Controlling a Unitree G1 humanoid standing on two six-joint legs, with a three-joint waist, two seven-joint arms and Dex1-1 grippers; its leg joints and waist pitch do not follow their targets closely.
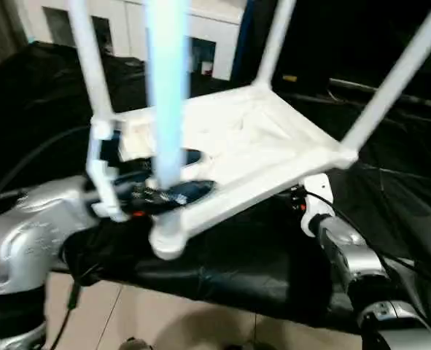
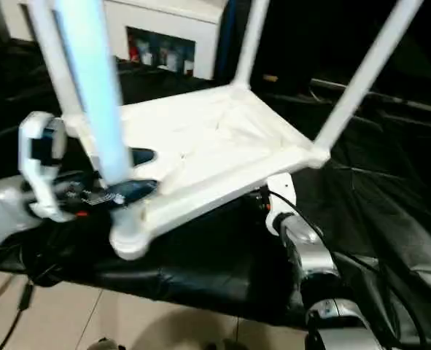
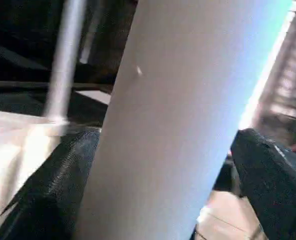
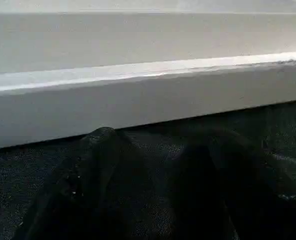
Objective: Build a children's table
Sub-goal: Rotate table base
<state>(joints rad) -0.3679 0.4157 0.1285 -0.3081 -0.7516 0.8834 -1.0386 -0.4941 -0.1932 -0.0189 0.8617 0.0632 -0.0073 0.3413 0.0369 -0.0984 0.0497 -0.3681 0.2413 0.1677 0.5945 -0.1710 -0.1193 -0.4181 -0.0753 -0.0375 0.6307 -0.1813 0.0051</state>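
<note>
The white children's table top point(image 1: 259, 138) lies upside down and tilted on the black cloth, its ribbed underside up and its near corner socket point(image 1: 168, 240) past the work table's edge. Several white legs stand in its sockets: the near one point(image 1: 168, 95), one at far left point(image 1: 91, 58), one at the back point(image 1: 277, 36) and one on the right point(image 1: 397, 80). My left gripper point(image 1: 160, 193) is shut on the near leg point(image 3: 188, 100) just above its socket, one black finger point(image 3: 52, 190) on each side. My right gripper point(image 4: 153, 145) sits part open and empty under the top's near rim point(image 4: 137, 100).
The black-draped work table point(image 1: 222, 270) carries the set, and its front edge drops to a tiled floor point(image 1: 164, 321). A white cabinet point(image 1: 200, 36) stands behind. Black cables point(image 1: 33, 157) run across the cloth on the left.
</note>
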